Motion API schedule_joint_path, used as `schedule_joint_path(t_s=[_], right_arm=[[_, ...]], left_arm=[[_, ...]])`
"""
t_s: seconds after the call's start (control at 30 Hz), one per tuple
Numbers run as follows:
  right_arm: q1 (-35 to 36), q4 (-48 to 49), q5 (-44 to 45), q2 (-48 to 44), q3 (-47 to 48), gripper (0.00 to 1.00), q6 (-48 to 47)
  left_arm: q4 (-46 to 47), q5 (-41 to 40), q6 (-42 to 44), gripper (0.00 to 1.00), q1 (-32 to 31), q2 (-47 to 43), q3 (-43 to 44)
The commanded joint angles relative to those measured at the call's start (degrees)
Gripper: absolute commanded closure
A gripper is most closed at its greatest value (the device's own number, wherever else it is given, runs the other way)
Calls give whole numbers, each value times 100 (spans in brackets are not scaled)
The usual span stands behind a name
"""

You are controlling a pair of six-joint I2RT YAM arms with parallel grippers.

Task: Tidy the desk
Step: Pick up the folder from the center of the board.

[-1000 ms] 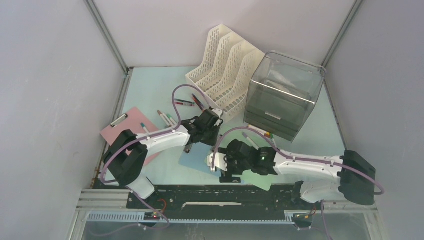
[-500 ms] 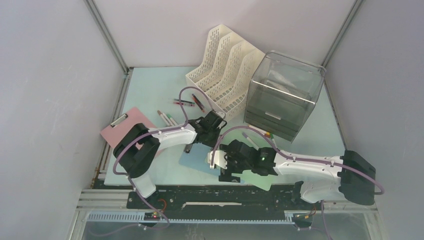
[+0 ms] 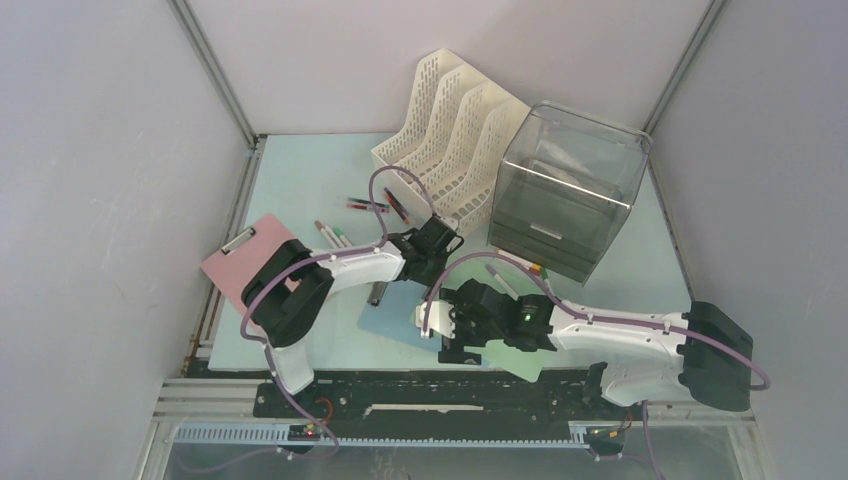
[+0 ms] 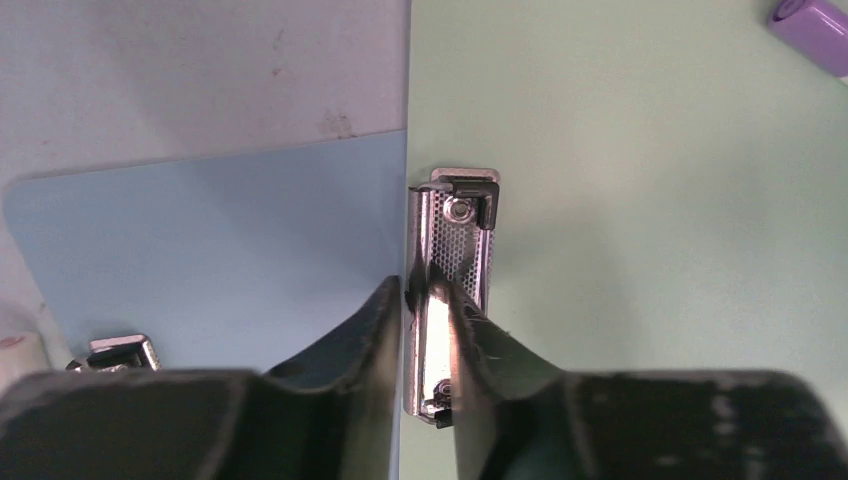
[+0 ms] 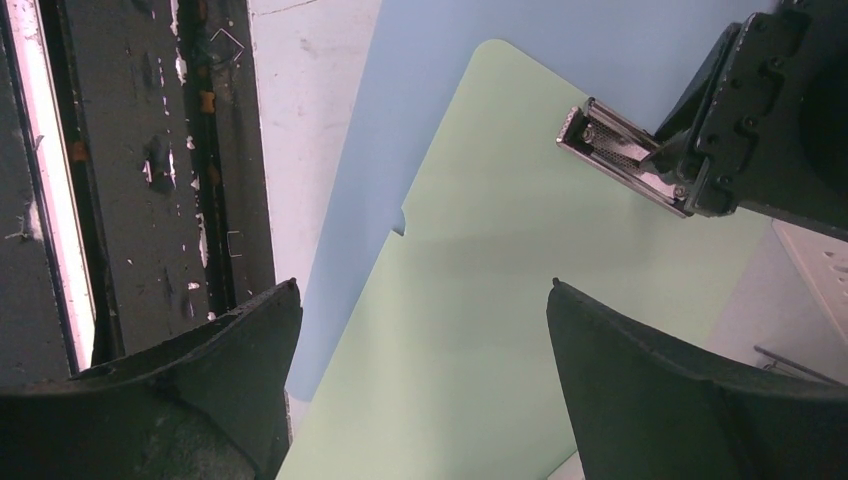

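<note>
Left end effector: pinching metal clip of green clipboard, which overlaps blue clipboard on desk. Right end effector: wide open, empty, above.

Matched pair of table-mounted arms, white and black.
Item: left arm and right arm, each with white moulded link shells and bulky black joint housings; one mauve cable per arm, running base to wrist; small green indicator light near the right wrist. The left gripper and right gripper have matte black fingers, broad-rooted, tapering to blunt tips.
</note>
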Motion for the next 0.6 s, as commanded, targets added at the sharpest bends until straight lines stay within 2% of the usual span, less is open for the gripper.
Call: schedule_joint_path(t_s=[0.0, 0.07, 0.1, 0.27, 0.57], right_arm=[[30, -8, 8, -149, 106, 0, -149], [24, -16, 6, -168, 103, 0, -170], [14, -15, 8, -181, 100, 0, -174], [-73, -17, -33, -275, 102, 0, -176], [-301, -532, -649, -609, 254, 0, -504]], left_arm=[[147, -9, 128, 81, -34, 167, 132], [151, -24, 119, 97, -30, 238, 117], [161, -30, 118, 100, -32, 254, 91], [183, -175, 85, 100, -36, 58, -20], [1, -461, -44, 100, -99, -1070, -25]])
